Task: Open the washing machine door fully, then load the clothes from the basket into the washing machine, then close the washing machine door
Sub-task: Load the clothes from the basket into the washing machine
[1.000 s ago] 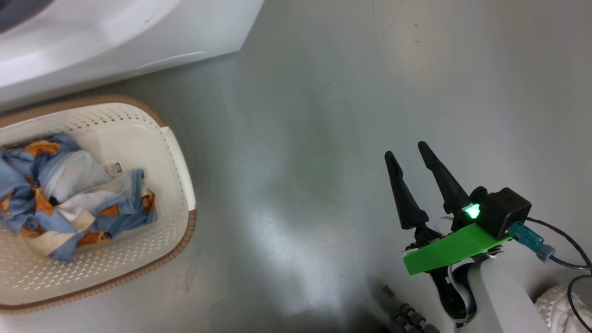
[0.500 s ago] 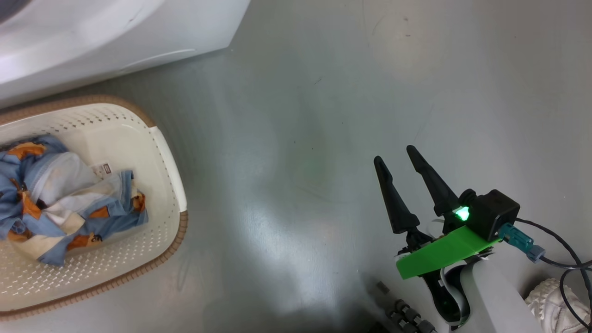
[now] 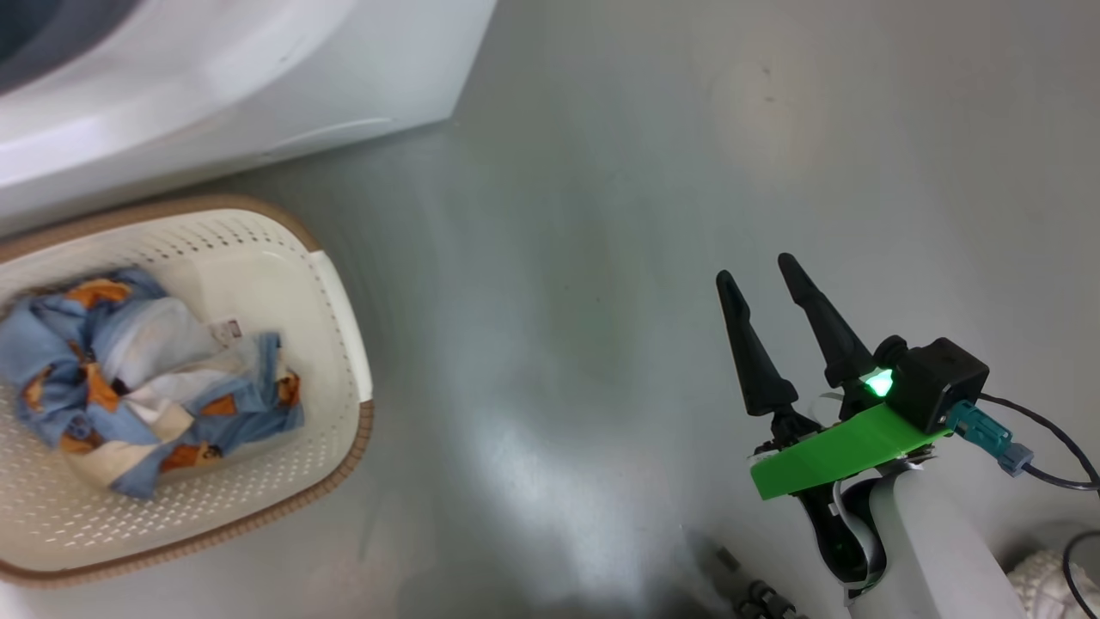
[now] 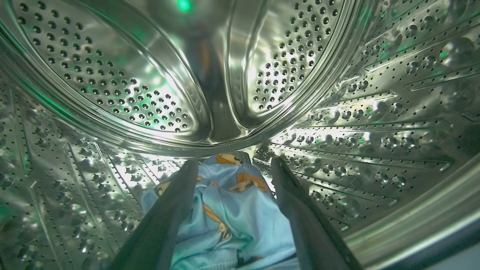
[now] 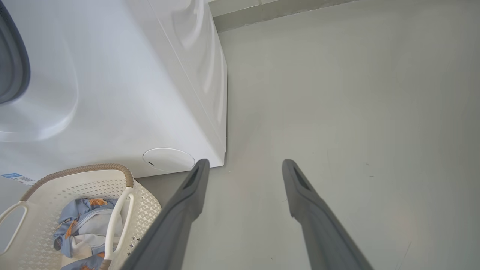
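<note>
**Item 1, left gripper (image 4: 234, 161).** Only its two dark fingers (image 4: 168, 217) showed, cut off at the bottom edge of the left wrist view. The jaws stood wide and released, pinching nothing. Between and beneath the fingers lay a light blue garment (image 4: 232, 213) with orange-brown print, its lower part cut off. Whether the cloth touched the fingers could not be told.

**Item 2, right gripper (image 3: 755, 267).** Released, with its fingers spread over bare grey floor (image 3: 601, 215), holding nothing. A pale knobbly object (image 3: 1053, 576) beside its forearm was cut off at the corner and could not be identified.

**Item 3, dark curved edge (image 5: 11, 56).** It sat at the left margin of the right wrist view. Whether it was gasket or door could not be made out.

**Change noted.** The head view had shifted slightly since a second earlier. The right gripper remained spread, and the basket's load lay as before.

**Item 4, basket (image 3: 344, 318).** It stood on the floor just in front of the washing machine (image 3: 258, 77), partly out of frame. It held crumpled clothes (image 3: 146, 387) in blue, orange and white.

**Item 5, drum (image 4: 112, 75).** Perforated steel, with the one garment lying at its bottom.
</note>
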